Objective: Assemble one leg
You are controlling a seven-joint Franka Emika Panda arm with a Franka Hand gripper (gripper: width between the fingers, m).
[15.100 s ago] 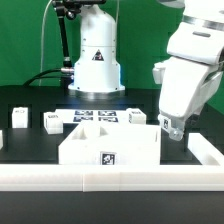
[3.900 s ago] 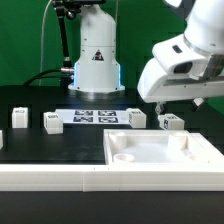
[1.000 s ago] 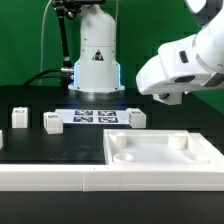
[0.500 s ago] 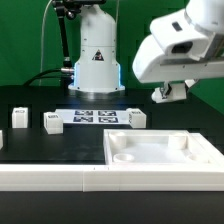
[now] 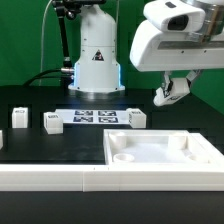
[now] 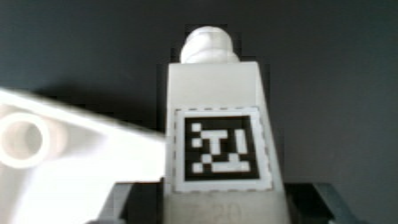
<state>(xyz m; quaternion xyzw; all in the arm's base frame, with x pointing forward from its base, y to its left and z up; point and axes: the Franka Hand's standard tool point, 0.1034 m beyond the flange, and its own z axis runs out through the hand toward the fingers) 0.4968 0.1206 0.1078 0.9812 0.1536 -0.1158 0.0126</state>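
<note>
One held part: we see the leg (image 5: 164,97) clamped in the gripper (image 5: 171,91), held in the air well above the black table (image 5: 30,145), at the exterior view's right.
Gripper state: narrowed onto the leg and holding it. In the wrist view the dark fingers (image 6: 128,205) press against both sides of the post's near end, with the gripper (image 6: 217,205) centred on it.
Leg attitude: tilted in the exterior view, neither upright nor level.
Leg detail: in the wrist view the leg (image 6: 217,105) runs away from the camera. Its black-and-white tag (image 6: 217,148) faces the lens, and a narrower rounded tip (image 6: 210,45) ends the far side.
Leg relative to panel: in the exterior view the large flat white panel (image 5: 160,150) lies flat below the leg and well apart from it, recessed corners facing up. In the wrist view dark table shows behind the leg, and a corner of the panel (image 6: 45,125) with a round recess lies to one side. We cannot tell whether any part of the leg hangs over the panel's edge.
Loose posts: four loose posts (image 5: 52,122) stand on the table. Three are at the exterior view's left, and one is just beside the marker board (image 5: 97,116) on its right.
</note>
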